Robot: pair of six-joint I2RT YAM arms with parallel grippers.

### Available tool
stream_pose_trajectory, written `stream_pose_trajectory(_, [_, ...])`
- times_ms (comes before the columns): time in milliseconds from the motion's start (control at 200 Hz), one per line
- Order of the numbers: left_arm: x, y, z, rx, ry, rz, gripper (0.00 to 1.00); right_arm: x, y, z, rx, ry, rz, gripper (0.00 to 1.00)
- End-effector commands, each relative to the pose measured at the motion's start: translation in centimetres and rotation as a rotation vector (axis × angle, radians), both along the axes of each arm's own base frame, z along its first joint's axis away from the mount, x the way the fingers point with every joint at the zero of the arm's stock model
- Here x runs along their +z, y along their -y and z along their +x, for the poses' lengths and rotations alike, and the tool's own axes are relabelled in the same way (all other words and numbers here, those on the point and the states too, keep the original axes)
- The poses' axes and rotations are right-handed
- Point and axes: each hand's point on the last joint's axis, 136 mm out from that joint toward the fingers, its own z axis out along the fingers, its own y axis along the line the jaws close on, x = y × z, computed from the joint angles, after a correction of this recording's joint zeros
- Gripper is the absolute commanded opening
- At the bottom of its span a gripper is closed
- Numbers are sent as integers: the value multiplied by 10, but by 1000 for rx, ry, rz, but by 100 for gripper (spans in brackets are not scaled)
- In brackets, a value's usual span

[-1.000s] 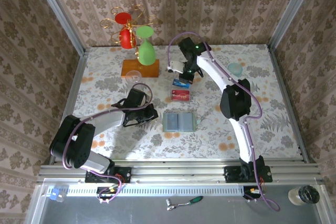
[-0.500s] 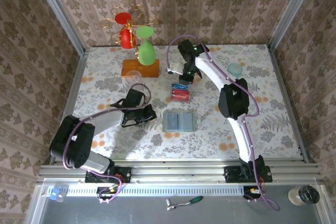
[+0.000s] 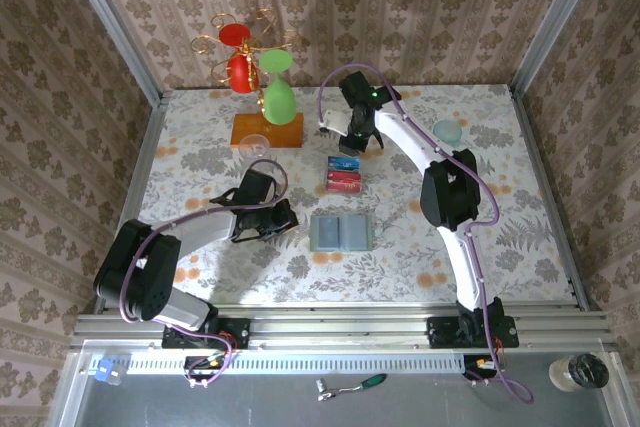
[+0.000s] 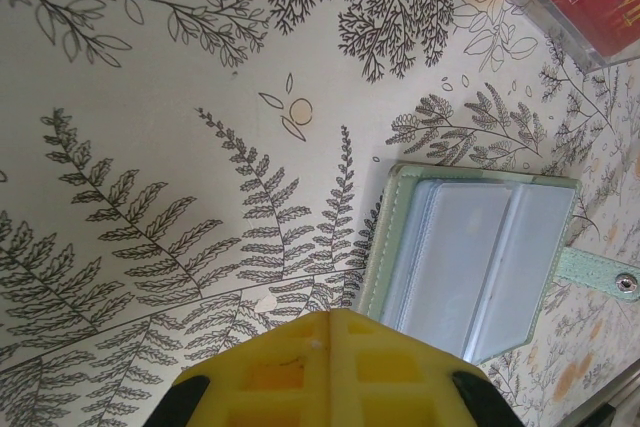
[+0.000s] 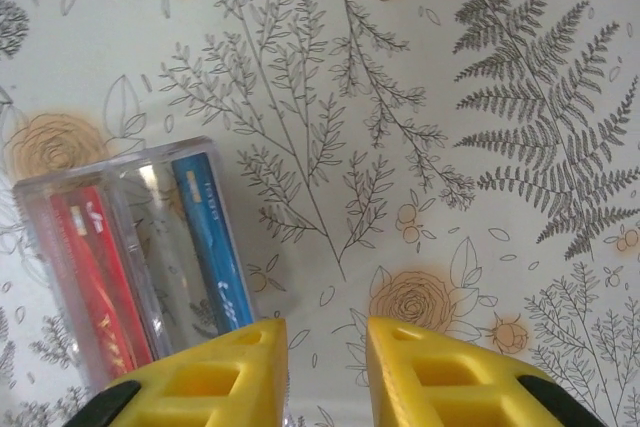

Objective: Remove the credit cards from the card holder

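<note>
The card holder lies open and flat at mid-table, and its clear inner pockets look empty. Behind it stands a small clear tray holding the credit cards: a blue card on edge next to red cards. My right gripper hovers just beyond the tray's far side, open, with bare tablecloth between its fingers. My left gripper is shut on nothing, low over the table just left of the card holder.
A wooden stand with red and green glasses is at the back left, with a clear glass in front of it. A pale teal dish sits at the back right. Patterned walls enclose the table on three sides.
My right gripper has opened and let go of the blue card, which now rests in the tray. The left arm has hardly moved.
</note>
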Motion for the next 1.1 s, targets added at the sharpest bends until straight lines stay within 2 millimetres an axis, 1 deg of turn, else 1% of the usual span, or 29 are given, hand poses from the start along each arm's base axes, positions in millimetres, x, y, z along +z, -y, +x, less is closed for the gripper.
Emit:
stream_pose_trajectory(0, [5, -1, -1, -13, 9, -10, 0, 4, -3, 8, -27, 66, -9, 29])
stream_pose_trajectory(205, [5, -2, -3, -9, 9, -11, 0, -8, -11, 9, -23, 66, -11, 31])
stream_pose_trajectory(470, [3, -2, -4, -10, 6, -11, 0, -21, -7, -1, -13, 32, -31, 32])
stream_pose_trajectory(570, [3, -2, -4, -9, 7, -13, 0, -23, -6, -2, -13, 29, -37, 32])
stream_pose_trajectory(665, [4, -2, -3, -11, 10, -16, 0, -17, -6, 0, -19, 52, -35, 32])
stream_pose_trajectory(860, [8, 0, -1, -12, 20, -21, 0, 16, -8, 5, -43, 125, 13, 32])
stream_pose_trajectory(1010, [10, 2, 0, -16, 27, -28, 0, 39, -10, 0, -68, 165, 63, 32])
stream_pose_trajectory(1095, [10, 6, -1, -26, 29, -33, 0, 48, -12, -8, -93, 166, 98, 32])
